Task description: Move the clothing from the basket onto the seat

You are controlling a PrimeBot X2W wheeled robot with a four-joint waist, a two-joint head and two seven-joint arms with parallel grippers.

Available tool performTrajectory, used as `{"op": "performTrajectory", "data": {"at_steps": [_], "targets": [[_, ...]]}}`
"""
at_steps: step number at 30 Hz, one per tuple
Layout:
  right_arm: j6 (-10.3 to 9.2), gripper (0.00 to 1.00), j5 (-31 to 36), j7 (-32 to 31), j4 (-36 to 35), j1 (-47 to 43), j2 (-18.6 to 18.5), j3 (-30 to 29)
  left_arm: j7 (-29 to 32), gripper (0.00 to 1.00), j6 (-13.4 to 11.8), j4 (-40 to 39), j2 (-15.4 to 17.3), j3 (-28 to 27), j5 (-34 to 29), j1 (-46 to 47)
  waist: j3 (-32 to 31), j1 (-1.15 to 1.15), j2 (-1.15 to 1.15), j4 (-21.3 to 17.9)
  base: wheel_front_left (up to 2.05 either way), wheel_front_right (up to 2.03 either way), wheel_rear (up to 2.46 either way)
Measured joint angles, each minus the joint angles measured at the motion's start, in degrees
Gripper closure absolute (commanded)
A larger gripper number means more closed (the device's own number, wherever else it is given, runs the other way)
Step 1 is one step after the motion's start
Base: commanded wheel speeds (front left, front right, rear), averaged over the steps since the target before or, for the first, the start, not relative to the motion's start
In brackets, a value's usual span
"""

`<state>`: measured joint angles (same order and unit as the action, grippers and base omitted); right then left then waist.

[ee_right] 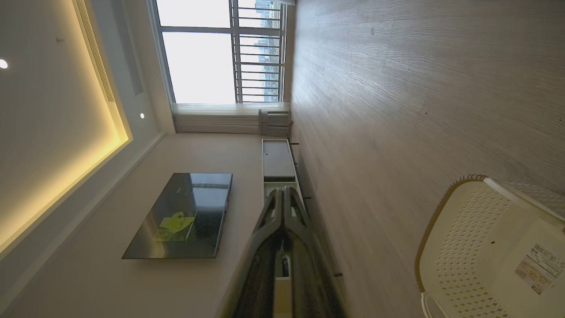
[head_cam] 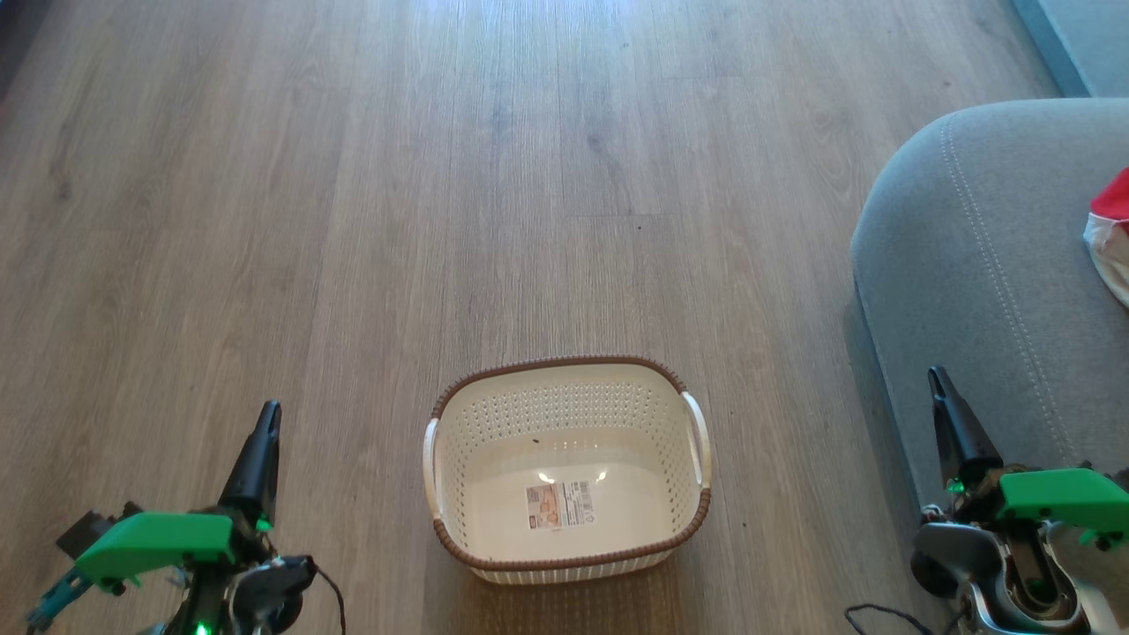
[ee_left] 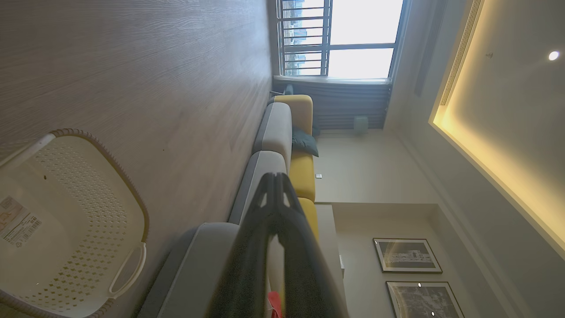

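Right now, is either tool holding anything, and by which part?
Nothing is held: the left tool and the right tool are both shut and empty.

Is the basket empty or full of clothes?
Empty. The cream perforated plastic basket holds just a paper label; red-and-white fabric clothing lies on the grey upholstered sofa.

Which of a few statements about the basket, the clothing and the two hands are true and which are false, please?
1. The clothing lies on the seat. True.
2. The basket holds a garment. False: only a paper label lies inside it.
3. The left hand and the right hand are both shut. True.
4. The right hand grips the basket's handle. False: it holds nothing and is apart from the basket, which stands alone on the floor.
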<state>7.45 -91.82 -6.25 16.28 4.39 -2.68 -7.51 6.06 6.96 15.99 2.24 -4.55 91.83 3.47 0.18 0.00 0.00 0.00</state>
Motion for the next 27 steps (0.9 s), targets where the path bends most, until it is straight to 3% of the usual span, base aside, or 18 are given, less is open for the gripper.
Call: {"op": "performTrajectory", "data": {"at_steps": [27], "targets": [[0.00,1.00,0.00,0.00,0.00,0.00,0.00,0.00,0.00,1.00,0.00,0.00,0.00,0.00,0.00,0.00,0.00,0.00,0.00,0.00,0.00,0.00,0.00]]}}
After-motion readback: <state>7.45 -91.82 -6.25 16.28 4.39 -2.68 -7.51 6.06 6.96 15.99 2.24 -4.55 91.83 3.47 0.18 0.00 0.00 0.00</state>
